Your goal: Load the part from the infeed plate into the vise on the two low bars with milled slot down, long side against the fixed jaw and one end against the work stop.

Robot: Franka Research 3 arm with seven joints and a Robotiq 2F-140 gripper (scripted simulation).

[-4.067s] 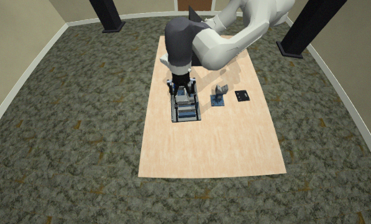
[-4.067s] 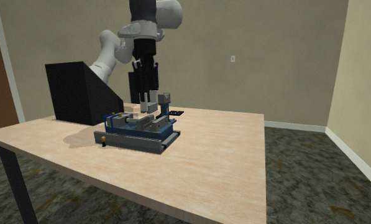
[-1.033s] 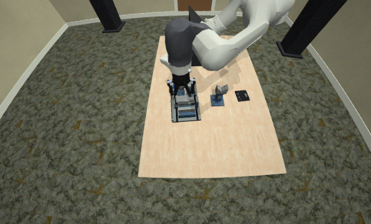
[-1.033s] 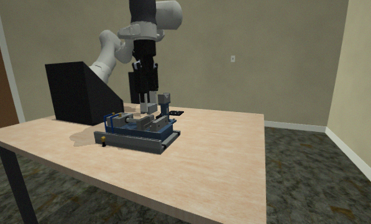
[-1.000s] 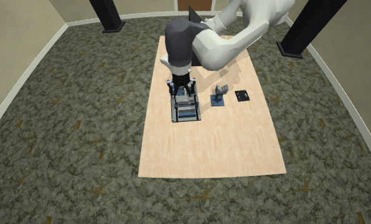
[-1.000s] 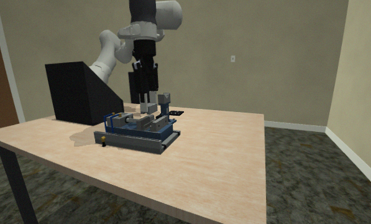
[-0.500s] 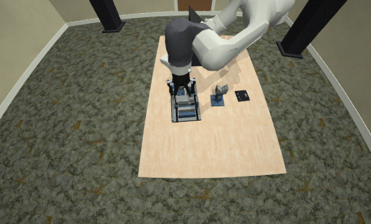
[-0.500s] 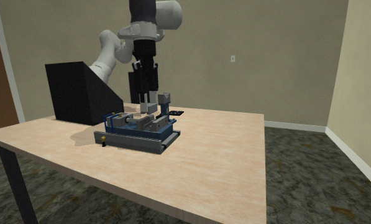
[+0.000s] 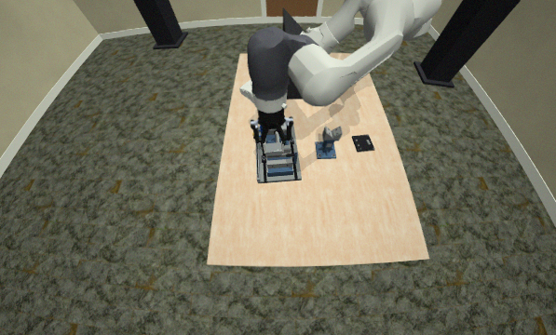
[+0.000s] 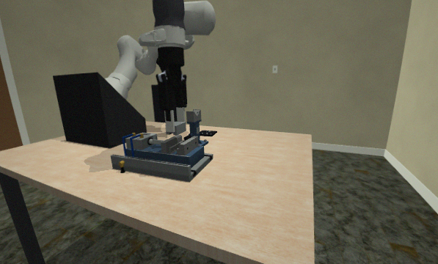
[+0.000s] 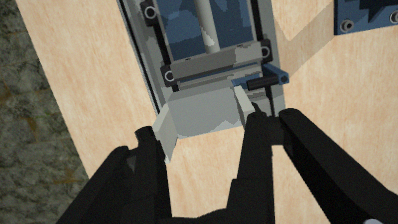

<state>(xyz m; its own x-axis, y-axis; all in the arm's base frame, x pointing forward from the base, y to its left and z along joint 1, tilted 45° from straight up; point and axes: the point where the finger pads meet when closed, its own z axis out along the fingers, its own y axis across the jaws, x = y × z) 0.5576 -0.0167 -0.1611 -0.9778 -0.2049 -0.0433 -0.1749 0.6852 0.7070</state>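
Observation:
My gripper (image 11: 205, 107) is shut on the part (image 11: 202, 114), a light grey block, gripping it across its ends. It hangs above the vise (image 9: 278, 160), over the gap between the jaws (image 10: 174, 144); the part (image 10: 175, 127) is a little above the jaw tops and touches nothing. In the wrist view the moving jaw (image 11: 215, 67) on the cylinder rod (image 11: 206, 27) lies just beyond the part, and the short black work stop (image 11: 264, 82) sticks out at the right. The fixed jaw and the low bars are hidden under the part. I cannot see which face the slot is on.
The V-block (image 9: 330, 138) on its blue base stands right of the vise. The black infeed plate (image 9: 362, 143) lies further right with nothing on it. A black box (image 10: 94, 108) stands at the back of the table behind the vise.

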